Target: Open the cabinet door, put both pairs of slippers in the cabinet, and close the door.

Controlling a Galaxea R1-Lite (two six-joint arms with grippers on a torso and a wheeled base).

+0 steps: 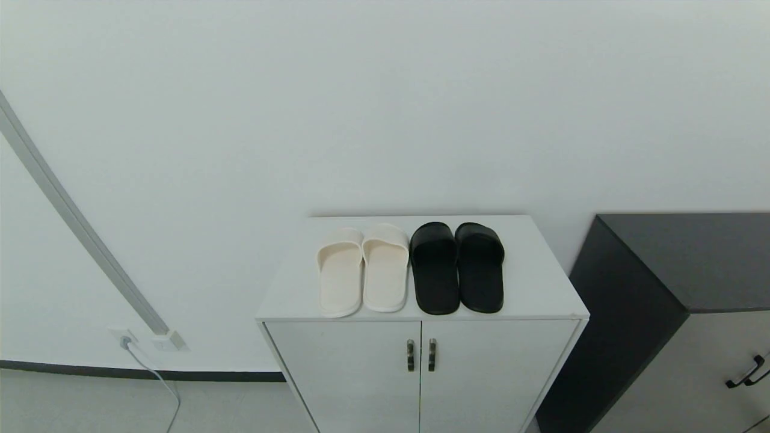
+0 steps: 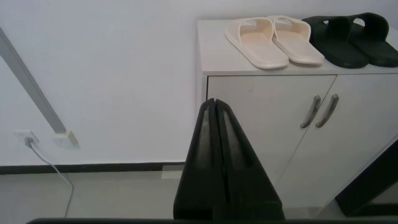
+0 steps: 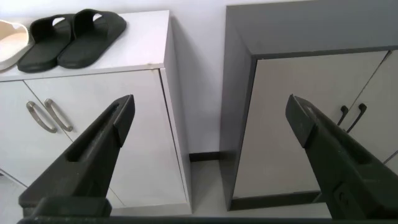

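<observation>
Showing the closed cabinet (image 1: 349, 373): its upright handles (image 1: 410, 355), mid-front, lie between the left gripper (image 2: 214, 102), jaws together, and the right gripper (image 3: 210, 102), jaws apart, both well off.

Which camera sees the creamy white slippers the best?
The head view: the pair of cream-white rubber slide slippers lies whole, seen from above, on the white cabinet top. The left wrist view shows them slanted from the side; the right wrist view catches a sliver at its edge.
</observation>
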